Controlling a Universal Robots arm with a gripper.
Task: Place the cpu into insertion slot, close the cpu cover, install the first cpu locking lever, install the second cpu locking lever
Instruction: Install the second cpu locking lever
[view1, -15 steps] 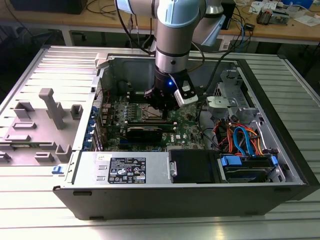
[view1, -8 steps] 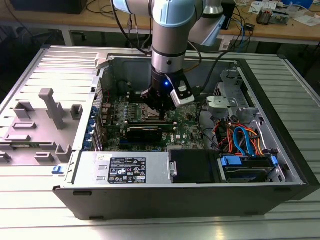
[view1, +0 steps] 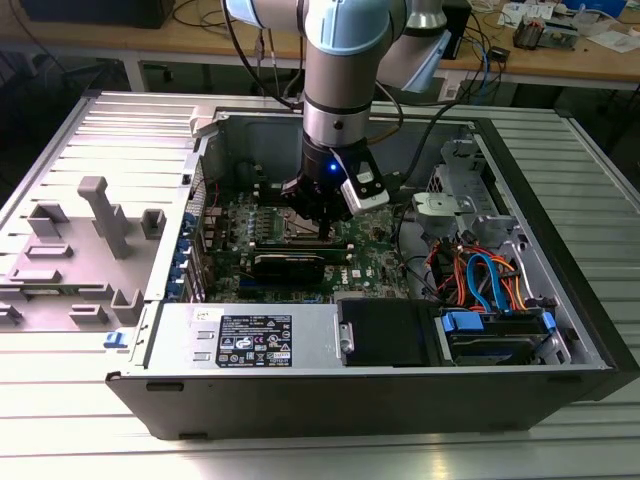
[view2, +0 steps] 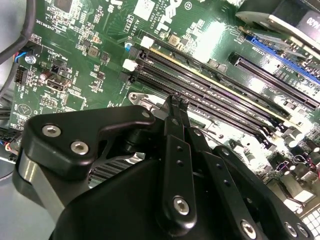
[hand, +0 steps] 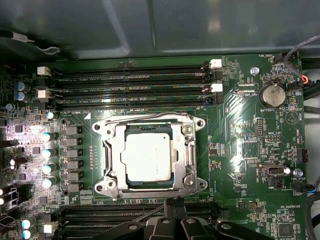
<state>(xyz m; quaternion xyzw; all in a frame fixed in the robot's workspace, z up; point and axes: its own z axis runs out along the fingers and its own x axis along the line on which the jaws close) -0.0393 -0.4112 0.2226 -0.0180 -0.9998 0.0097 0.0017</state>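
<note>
The gripper (view2: 176, 102) jaws look pinched together on nothing, just beside the insertion slot (hand: 152, 152), where the cpu (hand: 149, 156) sits under the closed cpu cover (hand: 114, 160)

pale blue-grey arm (view1: 340, 60), black screwed gripper (view2: 177, 107)

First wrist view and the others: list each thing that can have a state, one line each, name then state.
cpu: seated flat in the insertion slot.
insertion slot: filled.
cpu cover: closed down around the cpu, which shows through its window.
locking lever: lying down along the cover's side.
gripper: fingertips together, holding nothing, poised just above the motherboard beside the slot.
computer case: open, side panel off.
</note>
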